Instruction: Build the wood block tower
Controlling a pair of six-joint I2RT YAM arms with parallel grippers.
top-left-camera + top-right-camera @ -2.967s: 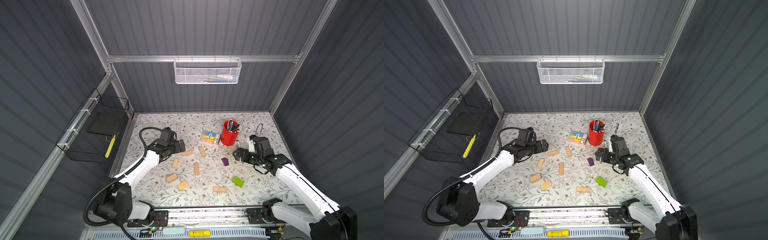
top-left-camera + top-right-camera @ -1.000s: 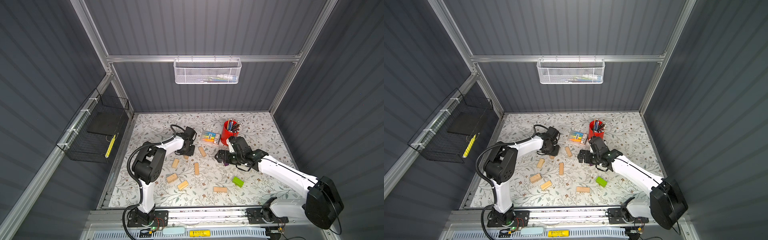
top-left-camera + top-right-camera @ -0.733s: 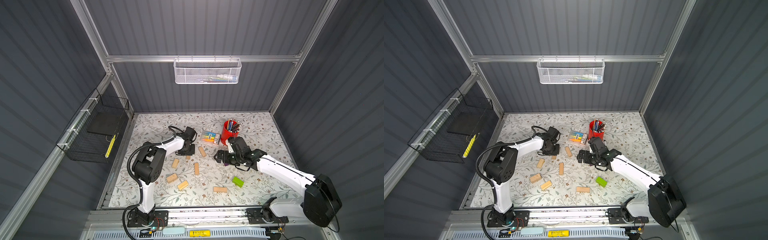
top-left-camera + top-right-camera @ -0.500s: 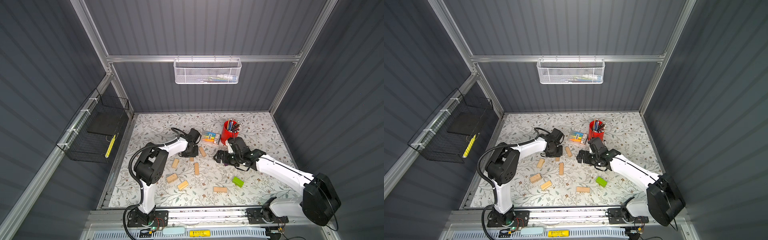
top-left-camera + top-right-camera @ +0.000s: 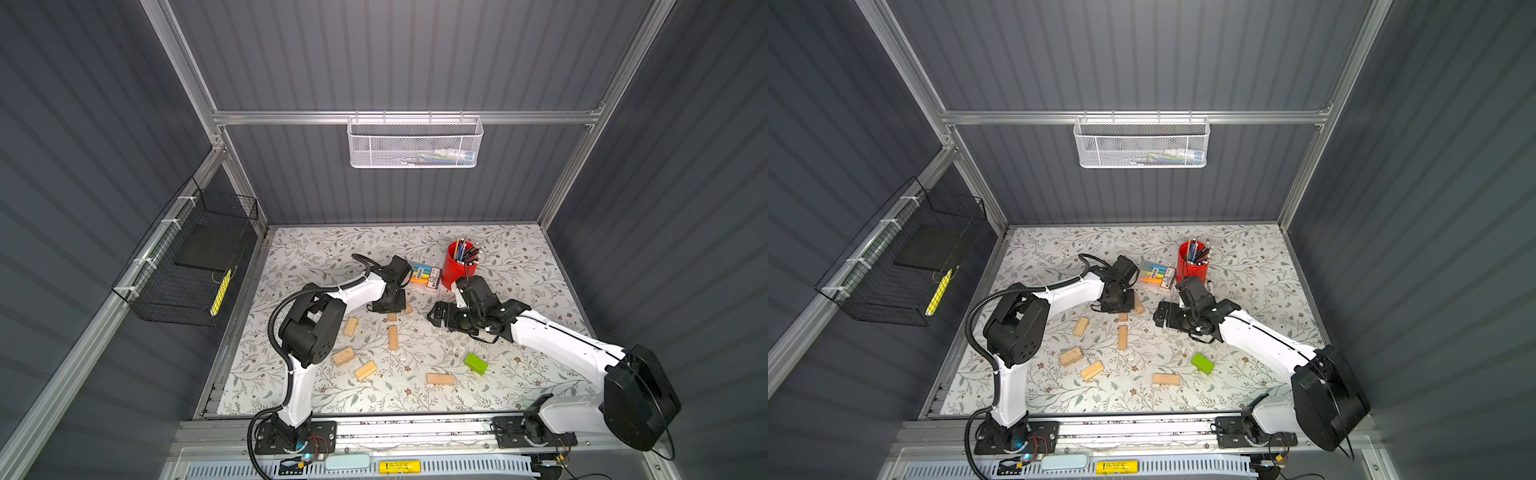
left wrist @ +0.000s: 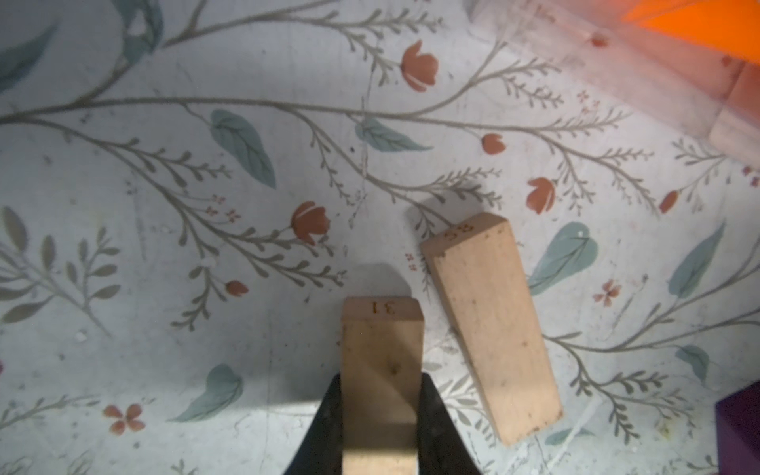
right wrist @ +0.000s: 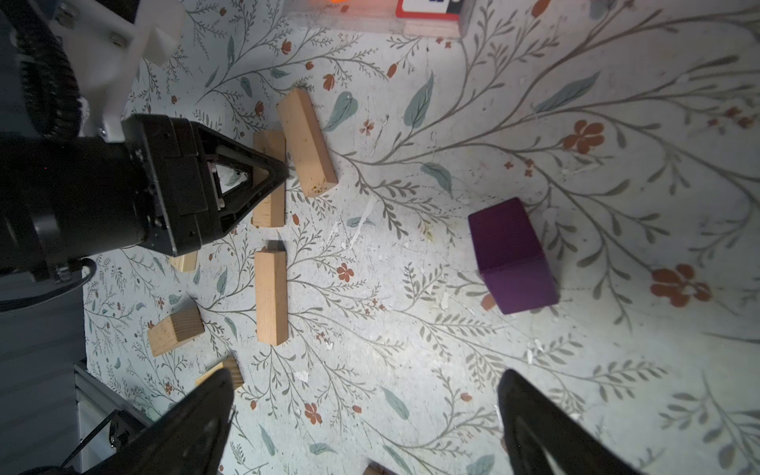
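One purple block point(image 7: 512, 255) shows whole only from the right wrist

"31" on the end of one tan wood block point(image 6: 382, 362)

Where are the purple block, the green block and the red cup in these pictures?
purple block point(image 7: 506, 236): right wrist view, on its larger visible face.
green block point(image 5: 476, 361): in a top view, on its top face.
red cup point(image 5: 452, 271): in a top view, on its outer wall.

Purple block point(image 6: 740, 432) — mostly off-edge; highlighter pack point(image 6: 641, 61) — blurry
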